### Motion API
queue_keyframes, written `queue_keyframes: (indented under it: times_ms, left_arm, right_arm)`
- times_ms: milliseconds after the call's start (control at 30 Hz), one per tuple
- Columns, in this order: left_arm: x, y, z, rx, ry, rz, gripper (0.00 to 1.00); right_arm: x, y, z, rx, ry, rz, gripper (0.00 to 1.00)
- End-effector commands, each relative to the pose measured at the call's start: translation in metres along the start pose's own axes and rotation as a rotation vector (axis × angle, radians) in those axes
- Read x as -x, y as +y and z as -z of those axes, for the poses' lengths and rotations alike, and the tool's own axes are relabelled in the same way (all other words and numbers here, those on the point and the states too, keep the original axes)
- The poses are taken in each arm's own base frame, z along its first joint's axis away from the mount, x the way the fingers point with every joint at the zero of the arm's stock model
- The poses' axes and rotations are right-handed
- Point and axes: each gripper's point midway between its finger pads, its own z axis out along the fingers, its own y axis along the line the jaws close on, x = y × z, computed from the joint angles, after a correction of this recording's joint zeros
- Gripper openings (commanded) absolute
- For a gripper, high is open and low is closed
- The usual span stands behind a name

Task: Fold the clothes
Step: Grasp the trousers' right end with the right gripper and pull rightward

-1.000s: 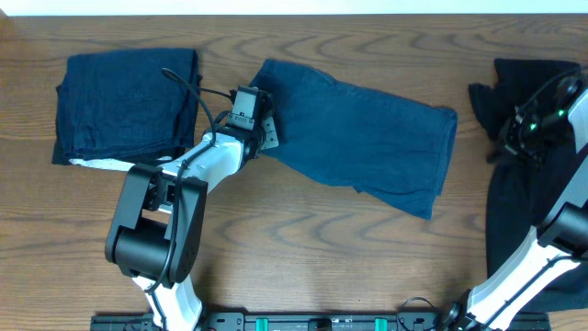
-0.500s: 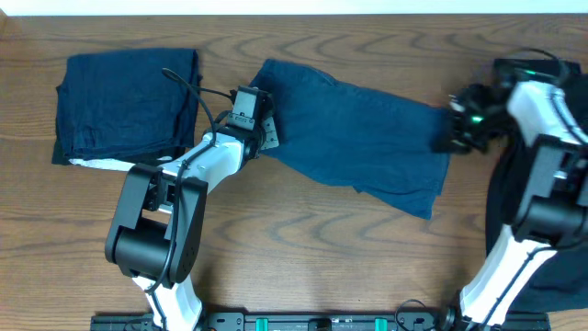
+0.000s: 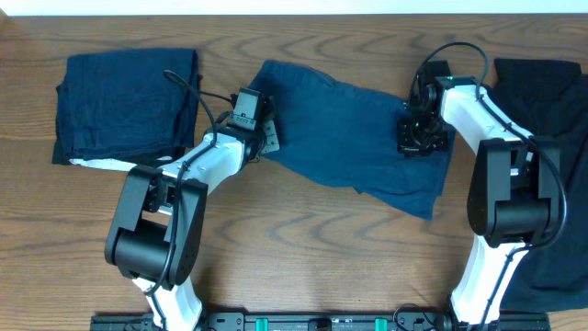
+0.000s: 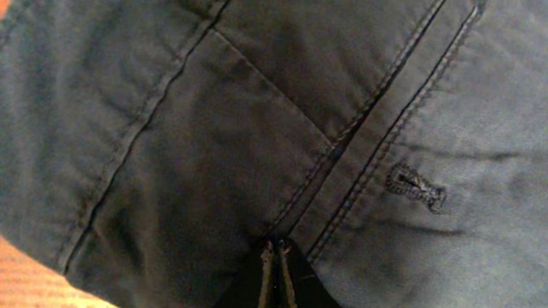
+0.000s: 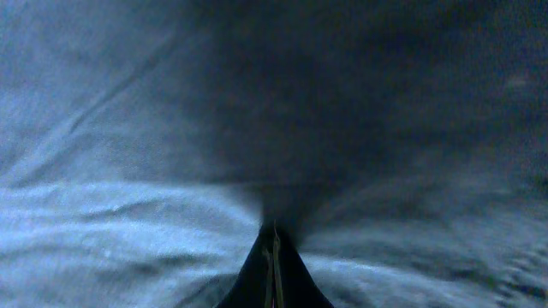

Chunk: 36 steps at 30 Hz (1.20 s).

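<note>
The denim garment point(image 3: 358, 138) is lying between the claws — left gripper point(image 3: 268, 138) closed at its left edge, right gripper point(image 3: 418, 138) resting shut and empty on its right end.

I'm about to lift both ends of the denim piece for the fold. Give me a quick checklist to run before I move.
1. The left fingers shut on the denim garment at its left end: ok.
2. The right fingers gripping its right end: not ok, they only rest on it, shut and empty.
3. Layers caught in the left pinch: cannot tell.
4. Garment square to the table: not ok, it lies slanted.
5. The folded navy garment and the black garment apart from it: ok.
</note>
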Motion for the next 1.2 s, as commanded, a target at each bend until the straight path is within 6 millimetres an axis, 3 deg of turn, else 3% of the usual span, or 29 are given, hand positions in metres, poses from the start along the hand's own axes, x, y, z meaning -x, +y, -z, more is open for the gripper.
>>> queue_keyframes:
  times_ms: [0,167,333,567,1000,1167]
  left_arm:
    - [-0.022,-0.001,-0.001,-0.024,0.088,0.015,0.07]
    - [-0.040,-0.009,0.007,-0.081,0.183,0.023,0.07]
    - [-0.049,-0.009,0.022,-0.078,0.231,0.028,0.07]
    - [-0.064,-0.001,0.037,-0.043,0.293,0.021,0.07]
    - [-0.074,0.005,0.041,-0.020,0.337,0.018,0.07]
    - [-0.079,0.007,0.052,-0.014,0.367,-0.040,0.07]
  right_arm:
    - [-0.005,-0.032,-0.019,-0.145,-0.002,-0.063,0.01]
    - [-0.007,-0.043,-0.032,-0.161,-0.024,-0.080,0.01]
    - [0.013,-0.057,-0.032,-0.165,-0.104,-0.073,0.01]
    - [0.045,-0.044,-0.029,-0.071,-0.228,-0.065,0.01]
    - [0.066,-0.044,-0.023,-0.061,-0.313,-0.010,0.01]
    - [0.068,-0.044,-0.021,-0.063,-0.321,0.006,0.01]
